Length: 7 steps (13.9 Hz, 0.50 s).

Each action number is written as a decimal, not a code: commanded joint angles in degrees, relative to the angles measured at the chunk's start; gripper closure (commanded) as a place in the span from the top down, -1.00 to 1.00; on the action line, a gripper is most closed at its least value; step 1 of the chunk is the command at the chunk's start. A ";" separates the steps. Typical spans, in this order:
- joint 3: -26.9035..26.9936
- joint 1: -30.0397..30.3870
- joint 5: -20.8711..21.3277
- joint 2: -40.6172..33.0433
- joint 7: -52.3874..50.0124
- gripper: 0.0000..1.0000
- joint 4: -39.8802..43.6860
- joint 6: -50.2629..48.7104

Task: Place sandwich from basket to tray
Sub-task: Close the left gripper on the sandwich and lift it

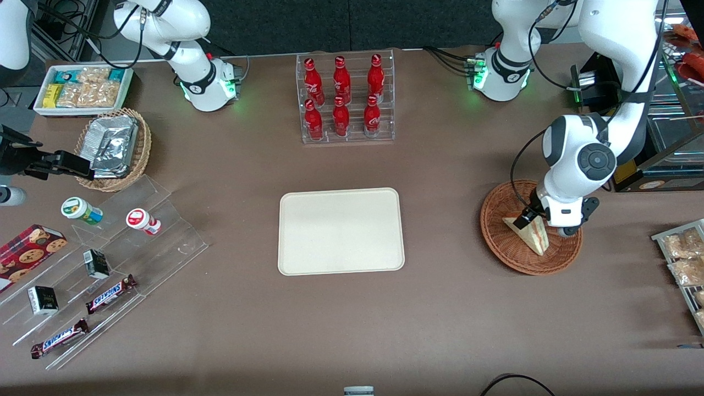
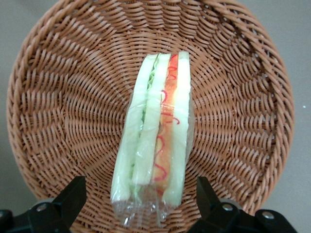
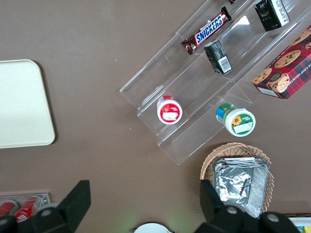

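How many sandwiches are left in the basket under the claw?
1. The sandwich lies alone in the brown basket, with the open claw straddling one end. Nothing appears hidden beneath it.

So I'm basically parked over one big brown table (image 1: pixel 247 341), matte top, lit pretty evenly from overhead with only soft shadows. Farthest from the front camera there's a dark panel or curtain (image 1: pixel 341 22) running along the table's edge, can't tell which. At the working arm's end sits a glass-sided cabinet (image 1: pixel 679 129). A black cable (image 1: pixel 517 380) loops at the near edge. My gripper (image 1: pixel 529 216) hangs low over that same working-arm end.
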 commanded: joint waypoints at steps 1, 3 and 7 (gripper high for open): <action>0.50 -0.78 1.06 0.21 -1.78 1.00 -0.50 1.39; 0.59 -0.78 1.06 0.56 -1.78 0.85 -0.50 1.66; 0.68 -0.69 1.06 0.56 -1.78 -0.38 -0.50 1.57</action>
